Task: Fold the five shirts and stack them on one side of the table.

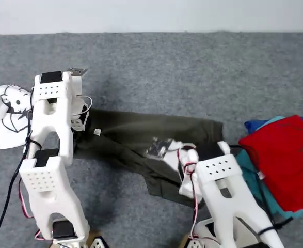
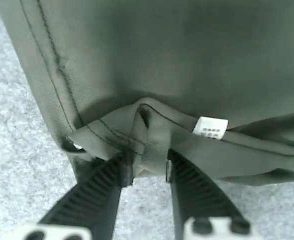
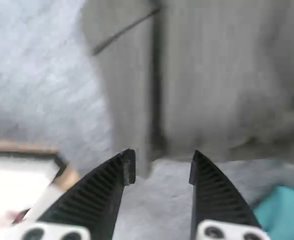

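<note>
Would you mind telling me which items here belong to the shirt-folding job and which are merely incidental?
Belonging to the job:
olive shirt, spread mid-table
white printed shirt
red shirt, teal shirt and blue shirt, stacked by the right arm
left gripper, part open at the olive hem
right gripper, open at its edge

Incidental:
grey table cover
white wall

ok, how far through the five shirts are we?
Done: red shirt, teal shirt and blue shirt look stacked on the right. In hand: olive shirt, mid-table, left gripper part open at its hem, right gripper open at its edge. To do: white shirt, crumpled at far left.
</note>
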You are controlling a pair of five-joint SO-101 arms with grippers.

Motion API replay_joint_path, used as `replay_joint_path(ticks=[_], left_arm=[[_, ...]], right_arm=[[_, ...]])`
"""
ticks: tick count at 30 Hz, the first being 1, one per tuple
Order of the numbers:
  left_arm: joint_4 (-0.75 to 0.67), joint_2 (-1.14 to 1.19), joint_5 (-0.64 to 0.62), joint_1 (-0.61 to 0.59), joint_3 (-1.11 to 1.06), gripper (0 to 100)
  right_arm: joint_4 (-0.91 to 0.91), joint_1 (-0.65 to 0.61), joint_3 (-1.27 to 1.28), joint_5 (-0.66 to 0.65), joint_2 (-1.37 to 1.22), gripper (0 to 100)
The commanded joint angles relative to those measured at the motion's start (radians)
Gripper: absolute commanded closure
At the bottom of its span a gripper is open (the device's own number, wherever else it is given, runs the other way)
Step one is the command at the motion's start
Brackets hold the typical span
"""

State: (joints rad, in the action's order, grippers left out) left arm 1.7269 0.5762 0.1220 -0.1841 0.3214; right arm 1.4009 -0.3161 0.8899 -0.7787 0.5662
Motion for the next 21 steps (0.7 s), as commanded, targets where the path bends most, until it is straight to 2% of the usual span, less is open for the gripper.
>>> replay_joint_path(ticks=[1, 5, 16, 21], left_arm=[[-0.005, -0.063, 0.002, 0.003, 0.004, 88], [-0.005, -0.061, 0.002, 0.005, 0.004, 88], [-0.005, -0.061, 0.002, 0.005, 0.002, 88], [-0.005, -0.061, 0.002, 0.005, 0.002, 88]], right_arm=[[-0.107, 0.053, -0.057, 0.021, 0.005, 80.9], [-0.202, 0.068, -0.038, 0.025, -0.033, 80.9], [-0.4, 0.101, -0.038, 0.066, -0.357, 81.1], [-0.427, 0.128, -0.037, 0.063, -0.424, 81.2]])
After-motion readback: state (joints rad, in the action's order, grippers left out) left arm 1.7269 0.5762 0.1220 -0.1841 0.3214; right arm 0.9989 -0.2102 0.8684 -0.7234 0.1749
